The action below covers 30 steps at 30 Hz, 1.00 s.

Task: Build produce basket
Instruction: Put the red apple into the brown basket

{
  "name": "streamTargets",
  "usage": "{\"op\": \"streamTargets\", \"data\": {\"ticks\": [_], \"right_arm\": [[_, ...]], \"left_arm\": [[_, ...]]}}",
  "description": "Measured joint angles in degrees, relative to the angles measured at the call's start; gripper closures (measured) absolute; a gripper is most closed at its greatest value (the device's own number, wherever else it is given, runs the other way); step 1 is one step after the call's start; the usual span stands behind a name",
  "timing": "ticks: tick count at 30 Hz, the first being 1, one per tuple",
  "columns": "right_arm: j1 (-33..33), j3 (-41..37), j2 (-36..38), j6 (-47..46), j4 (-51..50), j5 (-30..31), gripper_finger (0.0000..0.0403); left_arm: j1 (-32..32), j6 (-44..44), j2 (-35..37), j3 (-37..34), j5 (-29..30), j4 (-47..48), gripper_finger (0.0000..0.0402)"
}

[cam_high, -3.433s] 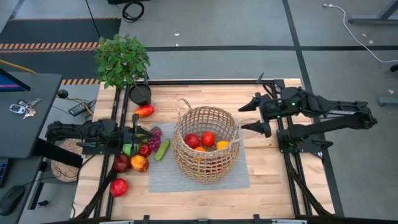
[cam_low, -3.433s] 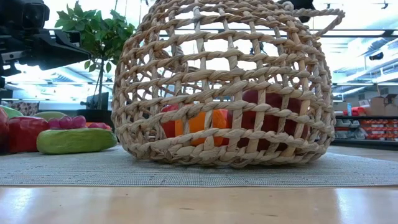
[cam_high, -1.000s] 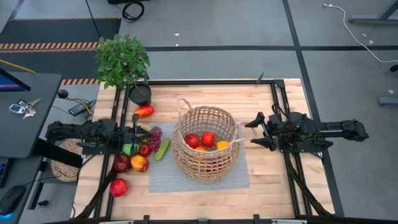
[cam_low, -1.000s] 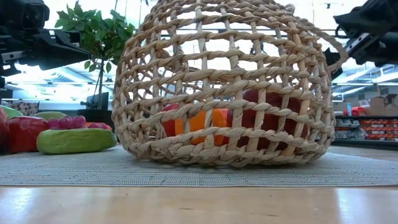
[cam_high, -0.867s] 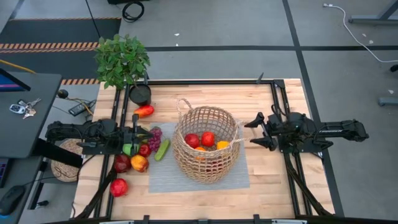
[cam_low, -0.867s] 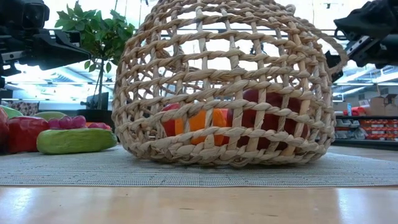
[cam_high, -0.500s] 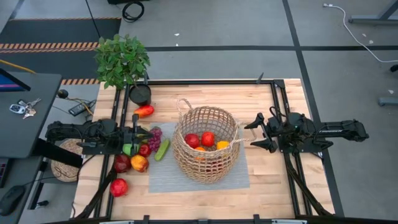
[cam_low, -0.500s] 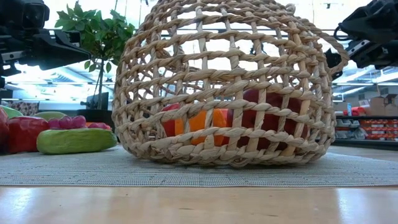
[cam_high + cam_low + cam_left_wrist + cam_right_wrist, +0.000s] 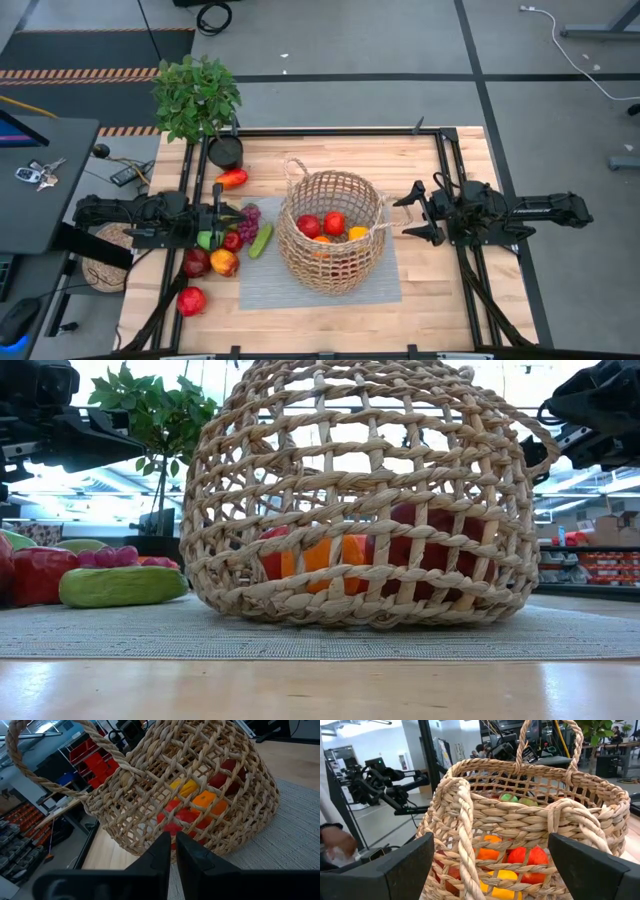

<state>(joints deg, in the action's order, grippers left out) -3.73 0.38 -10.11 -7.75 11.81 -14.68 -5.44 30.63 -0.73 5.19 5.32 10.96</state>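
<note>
Right jaws (image 9: 407, 214) spread wide around the near loop handle (image 9: 572, 820) of the basket (image 9: 331, 243), apparently not touching; left jaws (image 9: 217, 214) together over the produce (image 9: 224, 262) beside it.

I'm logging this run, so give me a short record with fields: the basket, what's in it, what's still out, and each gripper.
basket: wicker basket on a grey mat
inside: red, orange and yellow fruit
still outside: grapes, cucumber, pepper, apples, all left of the basket
left gripper: shut, empty, above the loose fruit
right gripper: open, its fingers either side of the basket's right handle
</note>
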Motion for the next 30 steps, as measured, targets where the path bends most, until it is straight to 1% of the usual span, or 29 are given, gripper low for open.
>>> {"op": "streamTargets", "data": {"ticks": [12, 13, 16, 17, 23, 24, 25, 27, 28, 30], "right_arm": [[0.00, 0.00, 0.00, 0.00, 0.04, 0.00, 0.0009], [0.00, 0.00, 0.00, 0.00, 0.04, 0.00, 0.0009], [0.00, 0.00, 0.00, 0.00, 0.04, 0.00, 0.0009], [0.00, 0.00, 0.00, 0.00, 0.07, 0.00, 0.0009], [0.00, 0.00, 0.00, 0.00, 0.07, 0.00, 0.0009], [0.00, 0.00, 0.00, 0.00, 0.06, 0.00, 0.0009], [0.00, 0.00, 0.00, 0.00, 0.07, 0.00, 0.0009], [0.00, 0.00, 0.00, 0.00, 0.07, 0.00, 0.0009], [0.00, 0.00, 0.00, 0.00, 0.07, 0.00, 0.0009], [0.00, 0.00, 0.00, 0.00, 0.08, 0.02, 0.0009]], "left_arm": [[0.01, 0.00, 0.00, 0.00, 0.01, -0.01, 0.0371], [0.02, 0.17, 0.00, 0.00, 0.49, -0.24, 0.0370], [0.43, 2.35, 0.01, 0.03, 6.89, -4.40, 0.0367], [0.55, 2.69, 0.02, 0.04, 7.96, -5.59, 0.0366], [0.55, 7.35, -0.01, 0.04, 8.06, -7.99, 0.0371], [0.55, 6.36, -0.02, 0.04, 7.26, -7.96, 0.0373], [0.48, 2.37, -0.02, 0.04, 5.57, -7.98, 0.0373], [0.17, -10.69, -0.02, 0.04, 1.32, -7.82, 0.0373], [-0.03, -16.98, -0.02, 0.04, 0.39, -7.96, 0.0372], [0.03, -26.03, -0.02, 0.04, 0.36, -8.41, 0.0370]]}}
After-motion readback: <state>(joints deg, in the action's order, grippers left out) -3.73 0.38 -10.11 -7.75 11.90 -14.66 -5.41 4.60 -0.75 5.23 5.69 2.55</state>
